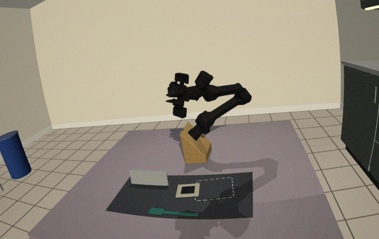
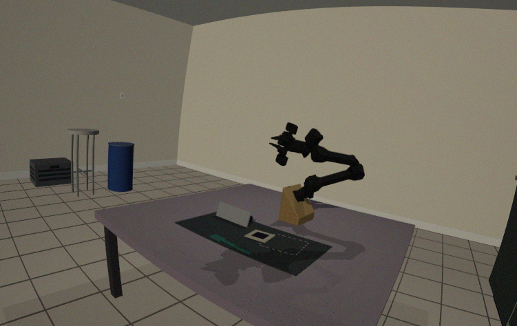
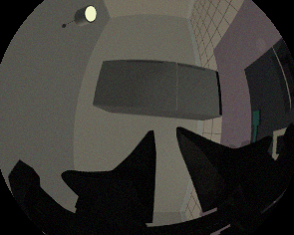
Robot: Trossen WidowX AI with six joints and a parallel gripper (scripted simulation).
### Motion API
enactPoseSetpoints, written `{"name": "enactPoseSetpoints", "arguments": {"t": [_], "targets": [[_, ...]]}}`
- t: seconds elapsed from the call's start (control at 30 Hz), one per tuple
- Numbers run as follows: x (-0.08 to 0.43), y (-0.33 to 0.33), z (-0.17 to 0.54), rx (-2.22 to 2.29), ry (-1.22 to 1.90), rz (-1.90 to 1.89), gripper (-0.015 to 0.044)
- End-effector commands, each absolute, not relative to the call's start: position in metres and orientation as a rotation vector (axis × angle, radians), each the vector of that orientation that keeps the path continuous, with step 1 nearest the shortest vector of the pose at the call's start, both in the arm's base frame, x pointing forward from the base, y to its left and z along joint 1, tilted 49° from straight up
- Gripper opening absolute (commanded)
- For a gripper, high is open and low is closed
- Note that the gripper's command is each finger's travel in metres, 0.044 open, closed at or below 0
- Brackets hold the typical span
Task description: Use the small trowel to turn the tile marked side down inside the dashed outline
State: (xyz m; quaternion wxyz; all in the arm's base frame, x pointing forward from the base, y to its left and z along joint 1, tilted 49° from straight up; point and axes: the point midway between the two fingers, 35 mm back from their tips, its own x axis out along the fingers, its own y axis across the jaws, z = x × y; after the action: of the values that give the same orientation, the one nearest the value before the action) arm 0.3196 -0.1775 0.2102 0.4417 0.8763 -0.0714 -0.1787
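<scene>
The tile lies flat on the dark mat, cream with its dark square facing up. Its right edge meets the left side of the dashed outline; most of the tile is outside. The green trowel lies flat along the mat's front edge, blade to the left. My gripper is high above the table, pointing left. Its fingers are partly open with a narrow empty gap, far from trowel and tile.
A pale upright block with a sloping face stands at the mat's back left, behind and left of the tile. The arm's wooden base stands behind the mat. A blue barrel stands on the floor at left.
</scene>
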Motion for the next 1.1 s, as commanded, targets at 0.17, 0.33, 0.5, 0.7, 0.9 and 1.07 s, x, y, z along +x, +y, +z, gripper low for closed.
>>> {"name": "enactPoseSetpoints", "arguments": {"t": [0.17, 0.33, 0.5, 0.7, 0.9, 1.07], "targets": [[0.334, -0.169, 0.147, 2.085, 0.124, -0.634, 0.0100], [0.337, -0.161, 0.112, 2.030, 0.305, -0.716, 0.0100], [0.335, -0.150, 0.078, 1.973, 0.495, -0.777, 0.0100], [0.329, -0.135, 0.040, 1.904, 0.728, -0.821, 0.0100], [0.317, -0.116, 0.006, 1.839, 0.967, -0.834, 0.0100], [0.305, -0.099, -0.019, 1.789, 1.167, -0.821, 0.0100]]}}
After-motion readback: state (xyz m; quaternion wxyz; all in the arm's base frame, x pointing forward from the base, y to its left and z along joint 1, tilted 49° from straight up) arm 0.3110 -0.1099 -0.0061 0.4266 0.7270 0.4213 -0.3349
